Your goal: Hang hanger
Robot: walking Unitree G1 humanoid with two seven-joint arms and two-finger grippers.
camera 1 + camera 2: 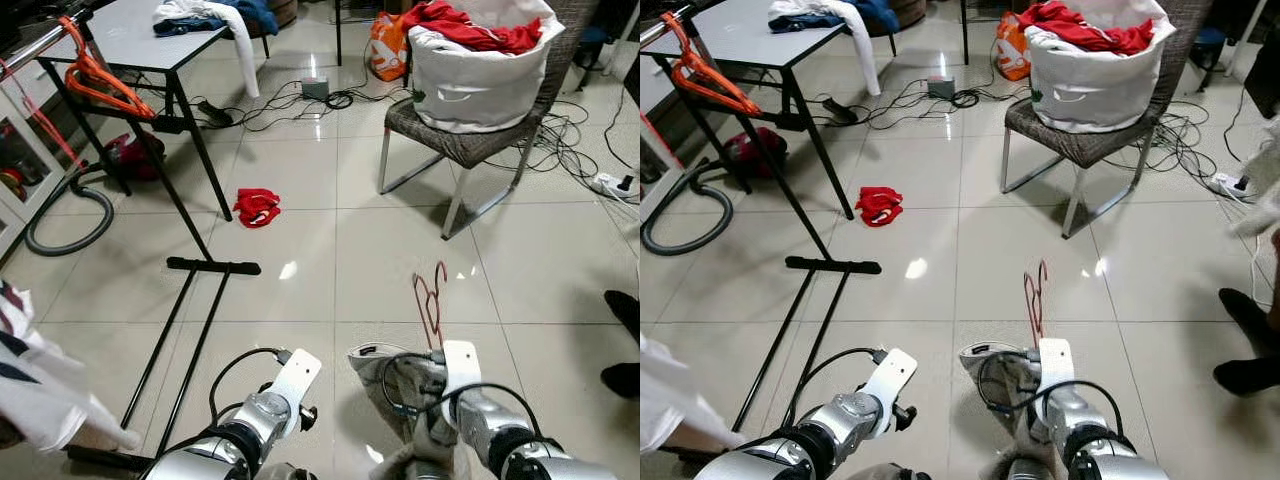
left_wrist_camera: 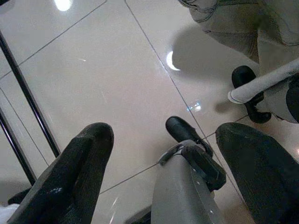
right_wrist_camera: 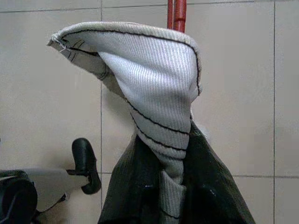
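We see a thin dark-red hanger [image 1: 431, 298] sticking forward from the right gripper [image 1: 437, 352], hook end away from us, low over the tiled floor [image 1: 330, 260]. A grey ribbed garment [image 3: 149, 88] with dark stripes drapes over it. The right fingers [image 3: 205, 186] are clamped on the cloth and hanger together. The left gripper [image 2: 163, 158] hangs over bare tile, jaws wide, holding nothing. At far left, orange hangers [image 1: 95, 75] sit on a black rack [image 1: 190, 265] beside a grey table [image 1: 140, 40]. A laundry basket [image 1: 480, 70] rests on a chair [image 1: 460, 145].
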